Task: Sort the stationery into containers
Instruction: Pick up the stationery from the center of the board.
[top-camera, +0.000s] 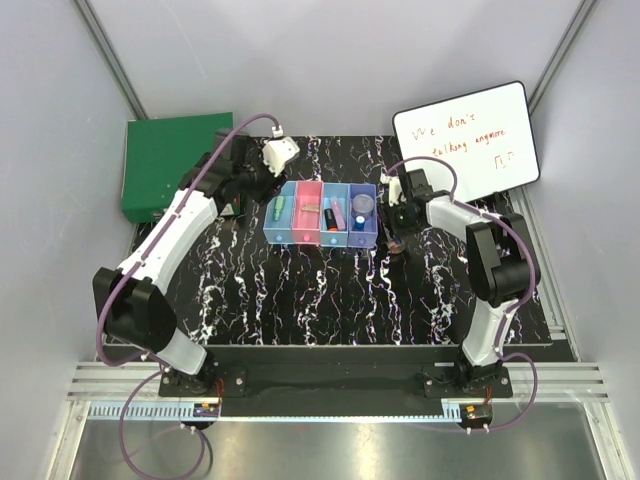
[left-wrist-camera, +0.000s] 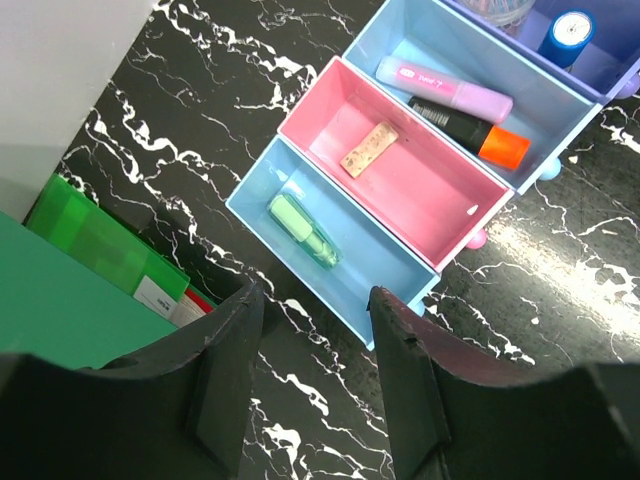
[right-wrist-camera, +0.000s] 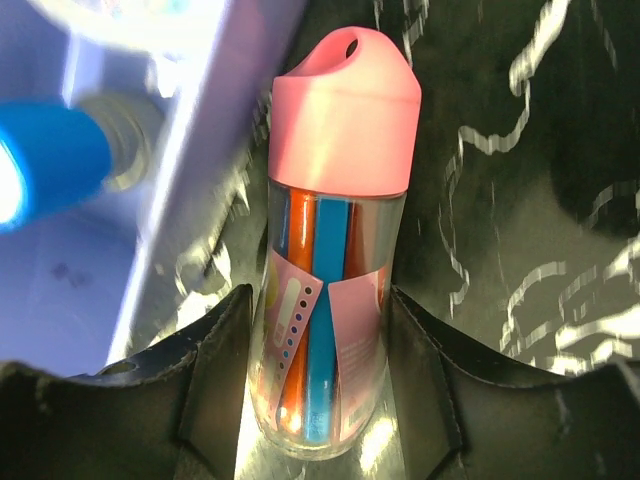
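The tube (right-wrist-camera: 335, 230) is held just beside the purple end of the bins (top-camera: 300, 240), between the right gripper's (right-wrist-camera: 320, 300) fingers. Best to keep squeezing squarely below the pink cap, clear of the bin wall, while lifting. The left gripper (left-wrist-camera: 315, 300) hangs open and empty by the bins' blue end

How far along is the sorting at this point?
Done: the green stick, pink marker, orange marker and blue piece lie in the bins. In hand: the right gripper holds the pink-capped tube beside the purple bin. Remaining: binning that tube. The left gripper hangs open, empty.
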